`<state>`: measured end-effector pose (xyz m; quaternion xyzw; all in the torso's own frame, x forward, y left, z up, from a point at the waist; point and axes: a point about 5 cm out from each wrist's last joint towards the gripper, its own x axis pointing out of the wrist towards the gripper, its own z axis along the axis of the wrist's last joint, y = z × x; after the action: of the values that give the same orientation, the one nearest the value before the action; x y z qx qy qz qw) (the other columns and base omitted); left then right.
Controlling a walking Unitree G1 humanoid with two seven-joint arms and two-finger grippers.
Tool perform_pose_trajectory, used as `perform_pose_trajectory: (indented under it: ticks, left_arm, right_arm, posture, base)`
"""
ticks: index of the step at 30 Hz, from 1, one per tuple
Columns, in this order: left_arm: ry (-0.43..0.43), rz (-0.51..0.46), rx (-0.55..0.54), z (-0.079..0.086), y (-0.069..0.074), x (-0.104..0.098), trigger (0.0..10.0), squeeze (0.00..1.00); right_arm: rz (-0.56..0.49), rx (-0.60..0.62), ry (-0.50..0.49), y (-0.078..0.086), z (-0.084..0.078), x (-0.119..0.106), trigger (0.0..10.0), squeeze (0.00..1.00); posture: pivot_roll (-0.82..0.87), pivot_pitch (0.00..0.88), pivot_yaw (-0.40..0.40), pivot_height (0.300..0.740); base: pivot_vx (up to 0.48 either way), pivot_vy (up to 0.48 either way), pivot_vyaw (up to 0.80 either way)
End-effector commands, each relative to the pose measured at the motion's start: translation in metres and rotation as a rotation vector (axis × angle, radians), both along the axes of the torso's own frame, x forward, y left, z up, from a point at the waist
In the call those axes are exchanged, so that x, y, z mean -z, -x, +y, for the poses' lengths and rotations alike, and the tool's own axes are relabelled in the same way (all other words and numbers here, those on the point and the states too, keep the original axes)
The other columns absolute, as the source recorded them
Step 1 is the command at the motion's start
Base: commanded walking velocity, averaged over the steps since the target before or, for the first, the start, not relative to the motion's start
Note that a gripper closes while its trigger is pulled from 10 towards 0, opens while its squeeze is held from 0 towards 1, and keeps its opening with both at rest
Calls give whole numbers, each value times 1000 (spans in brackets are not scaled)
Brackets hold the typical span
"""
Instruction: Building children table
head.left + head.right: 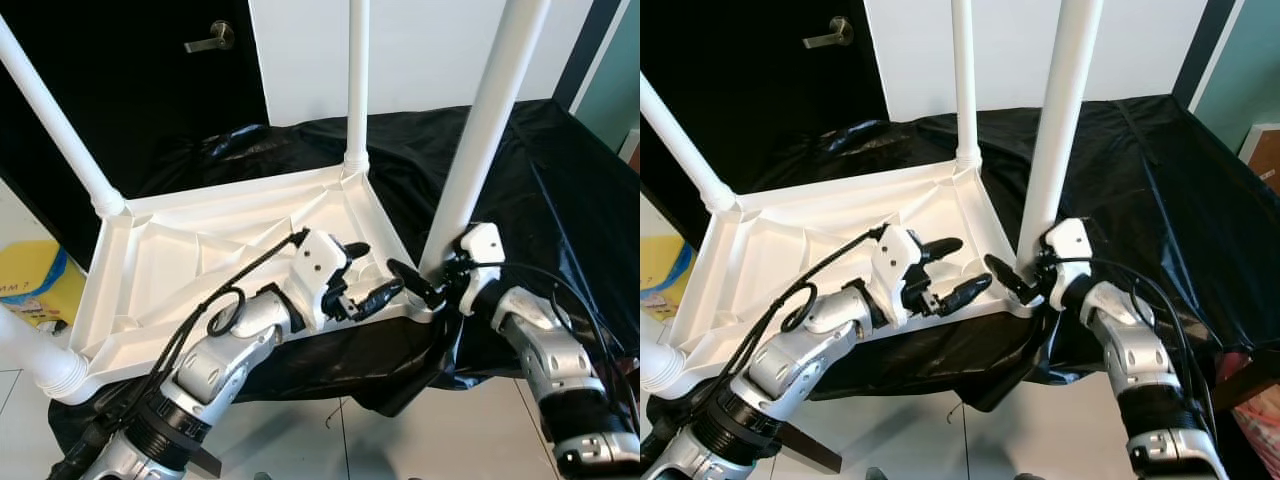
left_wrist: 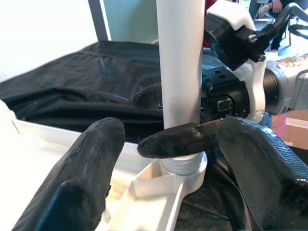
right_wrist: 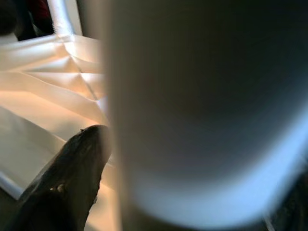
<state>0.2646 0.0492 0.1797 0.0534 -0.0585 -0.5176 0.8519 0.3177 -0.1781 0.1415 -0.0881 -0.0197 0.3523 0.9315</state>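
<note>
Seating last leg in near-right corner.
R gripper (image 1: 1025,272) clamps leg (image 1: 1060,110) low to steady it; L gripper (image 1: 958,268) wide open just left, tabletop (image 1: 820,215) flipped so sockets face up.

Silver jointed arms, black fingers (image 1: 352,251) (looping black cables)

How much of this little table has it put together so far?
Four white legs stand in the corners of the upturned tabletop. The near right leg is in hand: the right claw is clamped at its base, and the left claw hangs open beside it. Whether that leg is fully seated, I can't tell. The table is not yet turned upright.
</note>
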Motion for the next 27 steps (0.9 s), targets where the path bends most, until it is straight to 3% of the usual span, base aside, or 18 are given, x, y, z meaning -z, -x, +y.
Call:
perform_pose_trajectory:
  ticks: [1,2,13,14,15,16,21,26,27]
  left_arm:
    - [-52,7,176,-2,6,5,10000,0]
    - [-54,15,179,-2,6,7,10000,0]
    - [-112,51,153,3,1,26,10000,0]
    - [-115,57,150,4,1,28,10000,0]
    - [-118,60,149,5,2,29,10000,0]
    - [-120,68,147,6,2,31,10000,0]
    - [-120,77,137,7,2,34,10000,0]
    - [-103,87,147,6,6,34,10000,0]
    - [-98,95,156,5,8,34,10000,0]
  right_arm:
    - [19,-30,17,-3,2,6,4824,0]
    - [24,-33,19,-4,2,8,0,0]
    - [102,-6,23,3,-4,31,0,0]
    - [107,0,19,3,-5,33,3882,0]
    - [106,8,12,3,-5,34,9137,0]
    - [108,16,1,4,-5,35,10000,0]
    - [110,41,-30,6,-6,37,10000,0]
    - [103,125,-41,7,-5,41,10000,0]
    - [114,194,-52,6,-3,44,10000,0]
  posture:
    - [-102,0,46,740]
    - [-106,0,49,740]
    - [-110,0,48,740]
    - [-114,0,47,740]
    - [-115,0,47,740]
    - [-117,0,49,740]
    - [-121,0,49,740]
    - [-125,0,53,740]
    - [-125,0,54,740]
  base:
    - [0,0,0]
    - [0,0,0]
    - [0,0,0]
    - [0,0,0]
    - [0,0,0]
    - [0,0,0]
    - [0,0,0]
    - [0,0,0]
    - [0,0,0]
